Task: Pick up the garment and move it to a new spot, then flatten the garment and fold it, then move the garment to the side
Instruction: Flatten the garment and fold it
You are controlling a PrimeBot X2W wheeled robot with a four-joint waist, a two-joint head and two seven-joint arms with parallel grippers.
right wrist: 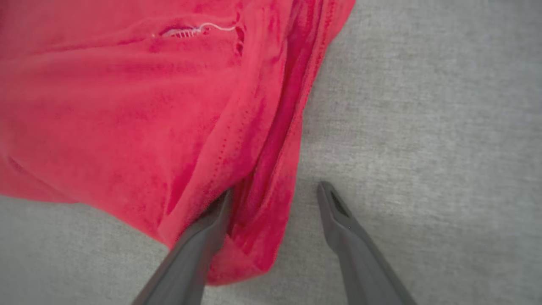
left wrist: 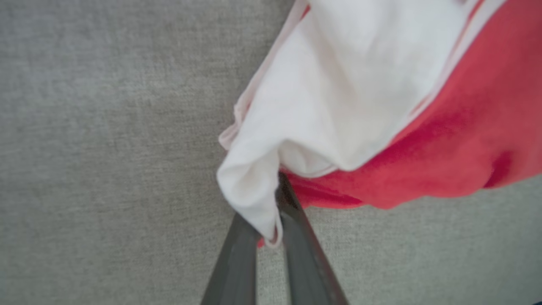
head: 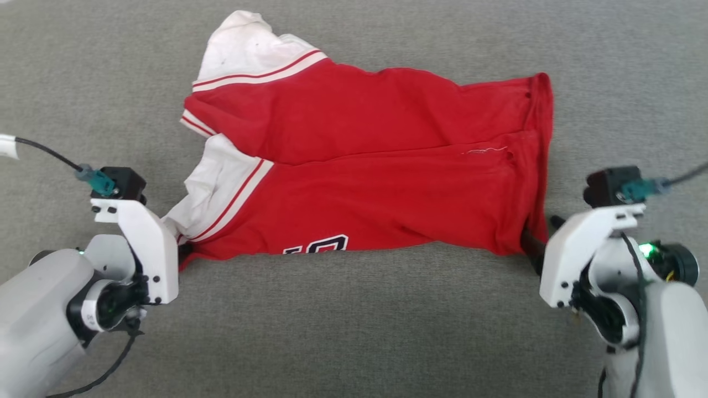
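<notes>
The garment (head: 376,166), a red jersey with white sleeves, lay folded lengthwise on the grey fabric surface (head: 354,331), stretched between the two grippers. At its left end, the left gripper (left wrist: 271,212) had its fingers clamped together on the drooping corner of the white sleeve (left wrist: 338,84). At the right end, the right gripper (right wrist: 276,190) stood with fingers apart. One was tucked into the folds of the red hem (right wrist: 271,140), and the other rested over bare surface just beside the cloth.
</notes>
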